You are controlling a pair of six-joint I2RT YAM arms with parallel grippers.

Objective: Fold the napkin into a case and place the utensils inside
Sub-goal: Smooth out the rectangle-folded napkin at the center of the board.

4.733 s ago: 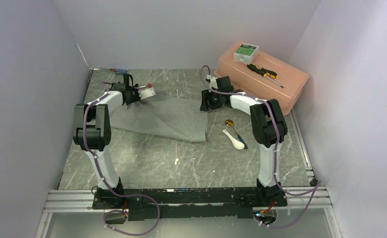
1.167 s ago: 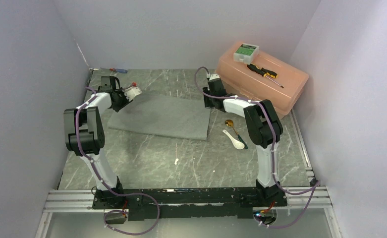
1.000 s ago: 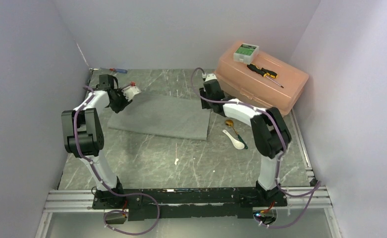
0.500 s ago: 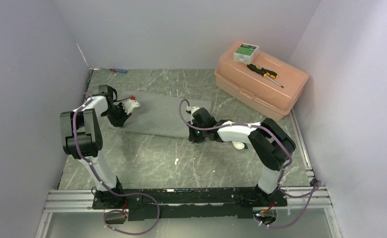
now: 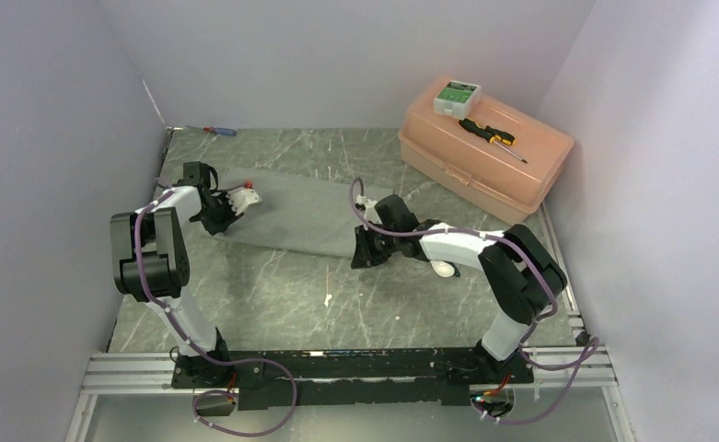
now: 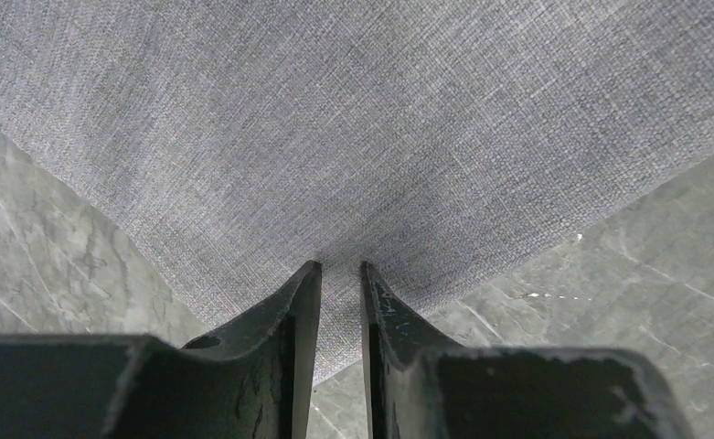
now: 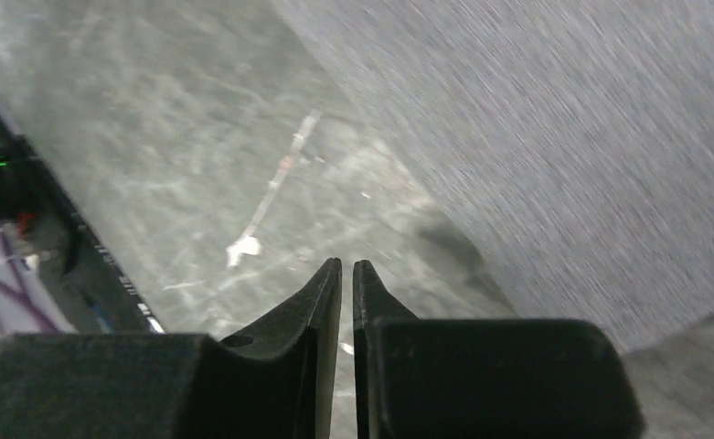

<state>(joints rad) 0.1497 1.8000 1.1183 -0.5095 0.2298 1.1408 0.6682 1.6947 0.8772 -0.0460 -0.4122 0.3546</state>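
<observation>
Item: grey-green marbled table [image 5: 272, 295], pale lilac walls [image 5: 337, 55] on three sides, two arms bolted at the near edge.
Far right, salmon plastic box [image 5: 512, 170] bearing a small white-and-green case [image 5: 457, 94] and black-and-yellow screwdriver [image 5: 491, 136]; red-and-blue screwdriver [image 5: 219, 131] far left; white scrap [image 5: 328, 299] mid-table; right arm hides all but part of the white spoon [image 5: 443, 269]. Napkin [image 5: 300, 212]: plain grey, flat, a long band across the middle. Left gripper [image 6: 337, 267] is over its left corner; right gripper [image 7: 346, 265], jaws nearly together, empty, just off its right end.

The left gripper [image 5: 237, 198] sat on the napkin's [image 5: 291, 216] left end; the right gripper [image 5: 363, 251] sat at its near-right corner.
</observation>
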